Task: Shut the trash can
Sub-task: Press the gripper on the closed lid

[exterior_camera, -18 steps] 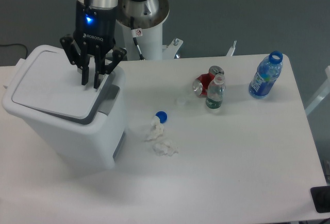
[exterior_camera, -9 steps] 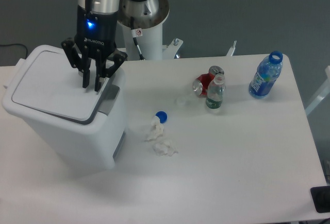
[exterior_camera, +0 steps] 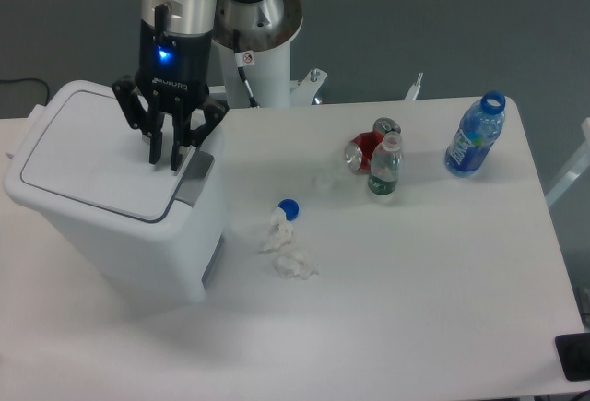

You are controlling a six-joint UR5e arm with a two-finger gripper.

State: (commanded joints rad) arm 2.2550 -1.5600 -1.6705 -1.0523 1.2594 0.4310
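The large white plastic rectangular trash can (exterior_camera: 120,207) is standing at the left end of the white table (exterior_camera: 433,290), its flat hinged lid (exterior_camera: 97,166) lying down on the body and its grey push tab (exterior_camera: 195,178) facing right. The black two-finger gripper (exterior_camera: 164,163) is hanging at a slant over the right edge of that lid, just beside the grey tab, its fingers (exterior_camera: 155,154) drawn close together with only a thin slit between them and nothing held; whether the tips are touching the lid cannot be told. A blue light is glowing on the gripper's black body above the fingers. To the right of the trash can, near its lower front corner, a small blue bottle cap (exterior_camera: 289,207) is lying beside two crumpled white tissue scraps (exterior_camera: 288,253). Further right of the trash can, a crushed red drink can (exterior_camera: 369,147) is lying just behind a small clear plastic bottle with a green label (exterior_camera: 385,167), which is standing upright. Well apart from the trash can, at the far right end of the table, a blue open-necked plastic bottle (exterior_camera: 475,135) is standing.
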